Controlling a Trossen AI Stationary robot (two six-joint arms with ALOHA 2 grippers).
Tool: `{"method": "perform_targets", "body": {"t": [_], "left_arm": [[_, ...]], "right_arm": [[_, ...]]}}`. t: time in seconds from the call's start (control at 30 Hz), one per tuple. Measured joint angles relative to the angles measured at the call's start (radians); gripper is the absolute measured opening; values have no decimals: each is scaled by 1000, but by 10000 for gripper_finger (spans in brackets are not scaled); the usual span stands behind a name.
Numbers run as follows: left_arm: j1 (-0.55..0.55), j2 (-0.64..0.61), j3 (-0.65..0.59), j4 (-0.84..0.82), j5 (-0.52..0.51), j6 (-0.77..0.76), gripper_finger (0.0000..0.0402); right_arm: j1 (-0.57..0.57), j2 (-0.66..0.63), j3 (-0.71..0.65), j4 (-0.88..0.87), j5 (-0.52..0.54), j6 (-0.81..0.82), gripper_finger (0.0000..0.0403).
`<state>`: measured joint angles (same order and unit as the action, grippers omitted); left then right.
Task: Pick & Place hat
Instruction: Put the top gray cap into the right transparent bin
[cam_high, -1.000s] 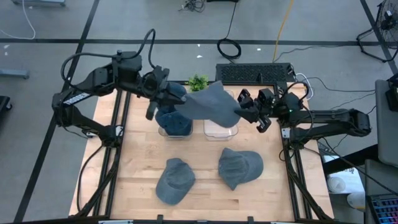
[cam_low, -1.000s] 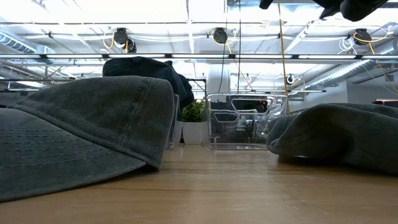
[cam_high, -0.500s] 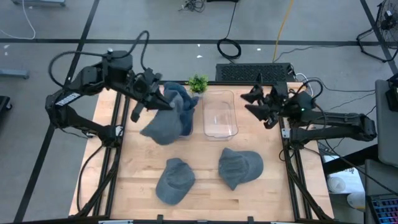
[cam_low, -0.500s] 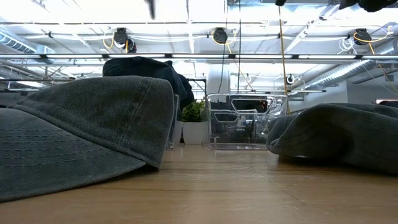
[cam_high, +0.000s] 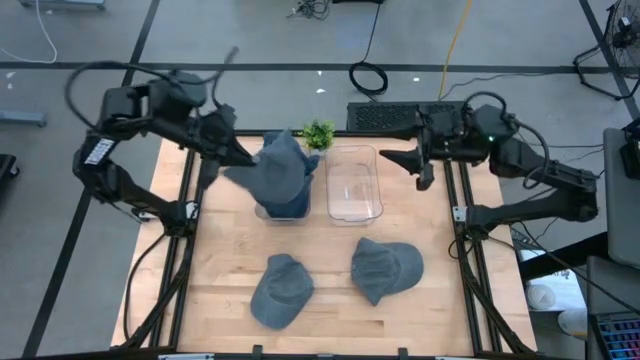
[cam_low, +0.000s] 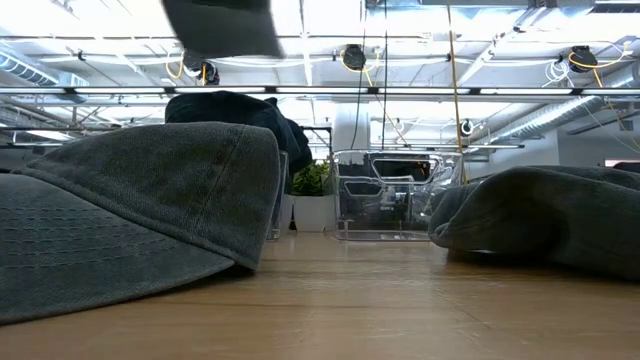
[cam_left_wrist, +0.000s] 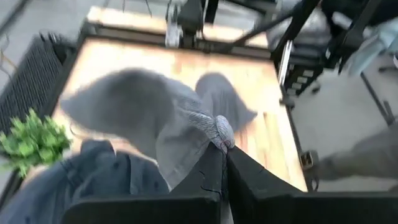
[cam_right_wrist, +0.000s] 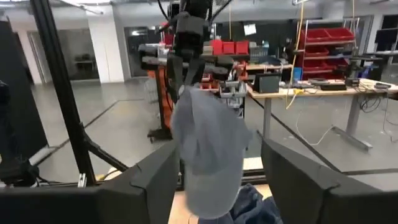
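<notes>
A grey-blue hat (cam_high: 275, 168) hangs from my left gripper (cam_high: 238, 163), which is shut on it above the far left of the table. It also shows in the low view as a blurred hat (cam_low: 220, 25) at the top. Below it, dark blue hats (cam_high: 288, 205) are stacked in a bin. My right gripper (cam_high: 417, 165) stands open, raised at the table's far right, apart from the hat. In the right wrist view the hat (cam_right_wrist: 208, 149) hangs beyond its spread fingers. My left gripper pinches an edge of the hat (cam_left_wrist: 219, 129) between its two shut fingers. The fingers slant downward from the table's left side. The hat hangs slack below and beyond them, lifted clear of the table and above the stacked hats.
An empty clear bin (cam_high: 353, 185) stands right of the stacked hats, with a small green plant (cam_high: 318, 132) behind them. Two more grey hats (cam_high: 281, 290) (cam_high: 385, 268) lie on the near half of the table.
The hat was stretched between both grippers over the bins. My right gripper has opened, let go, risen and drawn back toward the far right. The freed end has dropped, and the hat now hangs from my left gripper, which has moved left.
</notes>
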<state>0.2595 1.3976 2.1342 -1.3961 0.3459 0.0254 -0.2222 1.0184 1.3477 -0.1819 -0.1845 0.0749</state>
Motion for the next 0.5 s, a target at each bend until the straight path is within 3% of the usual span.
{"method": "perform_targets", "body": {"t": [0.13, 0.5], "left_arm": [[-38, 58, 0, -31, -21, 20, 3], [-108, 194, 0, -10, 2, -2, 3]], "right_arm": [[1, 61, 71, -44, -26, -5, 235], [34, 157, 81, -21, -38, 36, 256]]}}
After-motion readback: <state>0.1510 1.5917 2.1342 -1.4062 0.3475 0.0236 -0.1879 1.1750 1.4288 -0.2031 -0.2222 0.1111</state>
